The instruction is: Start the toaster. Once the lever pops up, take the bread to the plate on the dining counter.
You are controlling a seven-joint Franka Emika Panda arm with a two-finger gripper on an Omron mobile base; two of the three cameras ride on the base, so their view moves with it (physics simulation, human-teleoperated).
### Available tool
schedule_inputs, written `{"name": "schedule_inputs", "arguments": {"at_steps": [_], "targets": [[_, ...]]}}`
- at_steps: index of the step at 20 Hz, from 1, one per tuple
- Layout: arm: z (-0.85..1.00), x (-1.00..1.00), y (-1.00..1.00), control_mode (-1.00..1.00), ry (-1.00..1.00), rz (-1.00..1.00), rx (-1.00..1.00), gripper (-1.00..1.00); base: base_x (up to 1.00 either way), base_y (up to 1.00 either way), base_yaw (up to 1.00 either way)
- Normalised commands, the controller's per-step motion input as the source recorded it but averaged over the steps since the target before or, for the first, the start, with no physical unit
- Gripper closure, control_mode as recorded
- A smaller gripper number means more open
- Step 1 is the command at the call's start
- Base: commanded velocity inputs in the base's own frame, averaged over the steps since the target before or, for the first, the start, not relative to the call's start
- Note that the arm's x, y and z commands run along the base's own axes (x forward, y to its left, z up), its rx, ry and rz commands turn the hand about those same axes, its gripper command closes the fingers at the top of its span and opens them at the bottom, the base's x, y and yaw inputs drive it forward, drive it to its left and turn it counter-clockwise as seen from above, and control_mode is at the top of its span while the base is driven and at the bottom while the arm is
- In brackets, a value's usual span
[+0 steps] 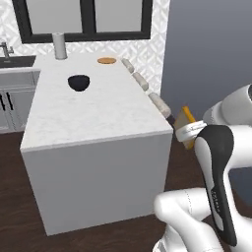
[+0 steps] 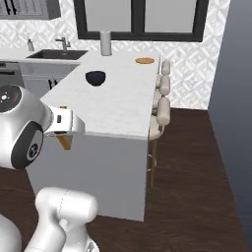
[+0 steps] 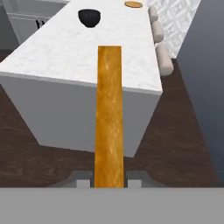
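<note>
My gripper (image 3: 109, 183) is shut on the bread (image 3: 109, 113), an orange-brown slice seen edge-on that rises straight up the middle of the hand view. From the base views the bread (image 1: 187, 118) (image 2: 64, 142) hangs in the air just off the near end of the dining counter (image 1: 93, 113) (image 2: 118, 103) (image 3: 57, 57). The orange-tan plate (image 1: 107, 60) (image 2: 144, 60) (image 3: 133, 4) lies at the counter's far end, near its right edge. The toaster is out of view.
A black bowl (image 1: 78, 82) (image 2: 95, 78) (image 3: 89, 17) sits on the counter, nearer than the plate and to its left. A paper towel roll (image 1: 60, 46) stands at the far end. Padded stools (image 1: 147, 88) (image 2: 162, 110) line the right side. A sink (image 2: 56, 54) is at the back left.
</note>
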Motion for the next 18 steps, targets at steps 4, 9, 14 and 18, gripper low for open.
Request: {"name": "schedule_inputs", "arguments": {"at_steps": [4,9,14,18], "targets": [[0.00,0.00,0.00,1.00,0.00,0.00,0.00,1.00,0.73,-1.00,0.38],[0.00,0.00,0.00,1.00,0.00,0.00,0.00,1.00,0.80,-1.00,0.43],[0.00,0.00,0.00,1.00,0.00,0.00,0.00,1.00,0.58,-1.00,0.44],[0.00,0.00,0.00,1.00,0.00,0.00,0.00,1.00,0.61,-1.00,0.45]]}}
